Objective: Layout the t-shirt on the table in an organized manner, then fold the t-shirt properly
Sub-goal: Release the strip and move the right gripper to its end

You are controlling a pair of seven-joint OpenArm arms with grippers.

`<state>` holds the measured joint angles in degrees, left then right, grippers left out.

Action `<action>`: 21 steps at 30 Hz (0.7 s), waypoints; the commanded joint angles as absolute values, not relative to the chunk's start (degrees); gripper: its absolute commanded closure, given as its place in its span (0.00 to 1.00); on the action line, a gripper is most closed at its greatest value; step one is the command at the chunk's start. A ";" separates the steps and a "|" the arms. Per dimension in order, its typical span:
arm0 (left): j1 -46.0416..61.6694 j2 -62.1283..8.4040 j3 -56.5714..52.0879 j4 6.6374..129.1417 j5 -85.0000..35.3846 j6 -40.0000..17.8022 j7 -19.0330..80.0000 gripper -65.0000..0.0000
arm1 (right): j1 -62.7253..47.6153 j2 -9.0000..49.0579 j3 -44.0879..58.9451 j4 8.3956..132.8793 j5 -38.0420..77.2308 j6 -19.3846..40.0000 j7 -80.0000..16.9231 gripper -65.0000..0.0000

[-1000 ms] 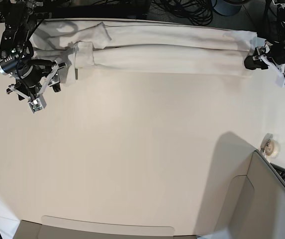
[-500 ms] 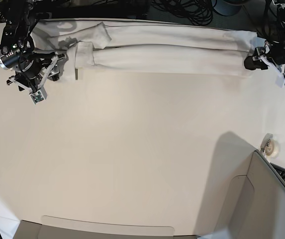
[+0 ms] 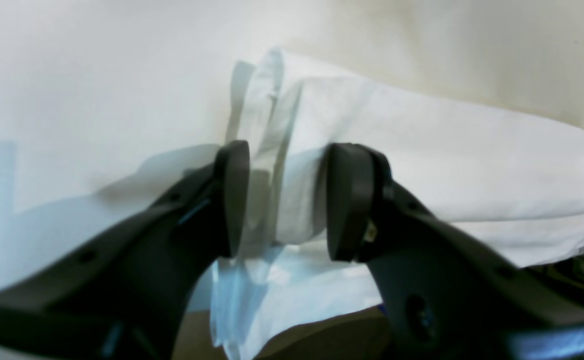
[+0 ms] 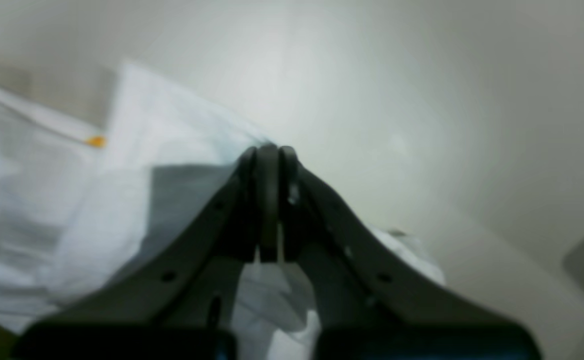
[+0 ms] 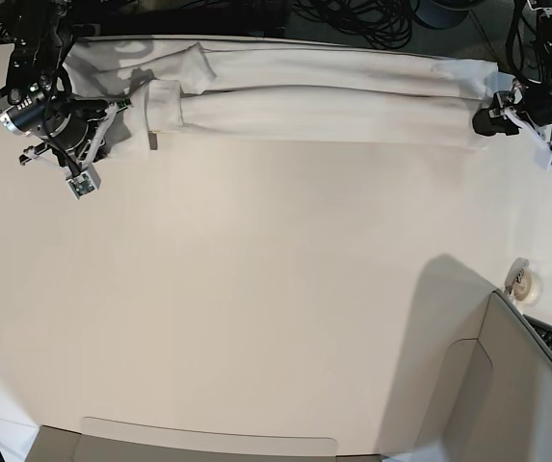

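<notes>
The white cotton t-shirt (image 5: pixel 333 91), folded into a long band, lies between both tools. The right gripper (image 4: pixel 268 200) is clenched empty beside one end; the left gripper (image 3: pixel 284 200) straddles the other end, jaws apart.

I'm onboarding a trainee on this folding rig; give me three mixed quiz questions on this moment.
1. True or false: the t-shirt lies as a long narrow strip along the table's far edge.
2. Which end effector has shut jaws: A left, B right?
3. Fill in: between the left end effector's parted pads sits the shirt's ____.

Key: 1 true; 2 B; 3 edge.
</notes>
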<state>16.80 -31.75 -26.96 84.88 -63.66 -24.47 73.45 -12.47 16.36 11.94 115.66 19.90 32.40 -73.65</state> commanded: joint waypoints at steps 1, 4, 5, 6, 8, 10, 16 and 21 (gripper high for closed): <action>16.48 -33.01 -27.47 85.49 -64.48 -24.48 72.92 0.64 | -13.23 17.27 11.38 116.97 20.70 32.57 -73.01 1.00; 16.48 -33.01 -27.47 85.49 -64.48 -24.48 72.92 0.64 | -15.43 17.80 9.54 117.23 24.57 32.57 -73.01 1.00; 16.48 -32.92 -27.47 85.49 -64.48 -24.48 72.92 0.64 | -16.57 17.89 9.54 117.32 26.33 32.57 -72.92 1.00; 16.48 -32.75 -27.47 85.49 -64.48 -24.48 72.92 0.64 | -17.36 17.89 9.63 117.32 27.91 32.57 -72.92 1.00; 16.48 -32.40 -27.47 85.49 -64.48 -24.48 72.92 0.64 | -18.86 17.89 9.54 117.32 30.29 32.57 -72.92 1.00; 16.48 -32.31 -27.47 85.49 -64.48 -24.48 72.92 0.64 | -20.62 18.95 9.71 117.41 32.92 32.57 -72.84 1.00; 16.40 -32.22 -25.71 85.49 -64.48 -24.48 72.66 0.64 | -24.92 23.25 9.80 117.41 37.93 32.48 -68.79 1.00; 16.40 -32.22 -24.31 85.49 -64.48 -24.48 72.40 0.64 | -27.03 24.40 9.89 117.76 37.93 32.48 -68.79 1.00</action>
<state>16.64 -31.00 -24.05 84.79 -63.66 -24.47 73.01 -26.96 23.79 9.52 116.57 37.23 32.40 -69.41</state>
